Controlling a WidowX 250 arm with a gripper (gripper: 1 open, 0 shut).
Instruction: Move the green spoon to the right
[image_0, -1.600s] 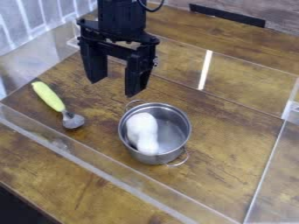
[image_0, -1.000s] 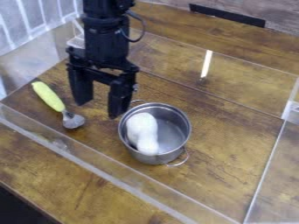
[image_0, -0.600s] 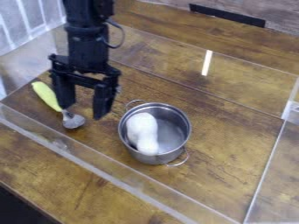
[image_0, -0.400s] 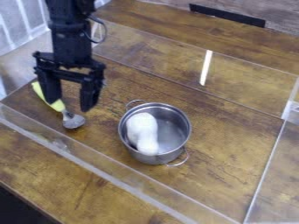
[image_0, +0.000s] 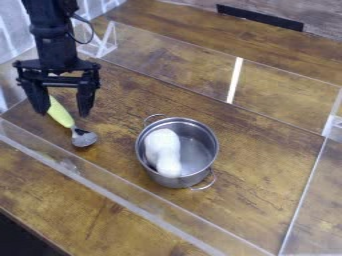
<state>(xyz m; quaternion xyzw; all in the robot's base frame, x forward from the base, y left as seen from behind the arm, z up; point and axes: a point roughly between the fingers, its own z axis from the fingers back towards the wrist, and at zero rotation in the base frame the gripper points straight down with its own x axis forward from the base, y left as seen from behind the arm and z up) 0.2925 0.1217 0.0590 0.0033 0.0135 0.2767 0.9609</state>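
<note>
two fingers of mine (image_0: 62, 98) hang wide apart around the spoon (image_0: 62, 116) — pot (image_0: 178, 152) apart, nearer the bench's (image_0: 254, 150) middle.

Open wood between spoon (image_0: 82, 137) and pot (image_0: 179, 150); pot wall blocking rightward.

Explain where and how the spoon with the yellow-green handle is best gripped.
Probably the yellow-green handle of the silver-bowled spoon, from above, with the open black fingers on either side across its width. It lies flat on the brown wooden table, long and slim, while its round metal bowl looks harder to pinch.
</note>
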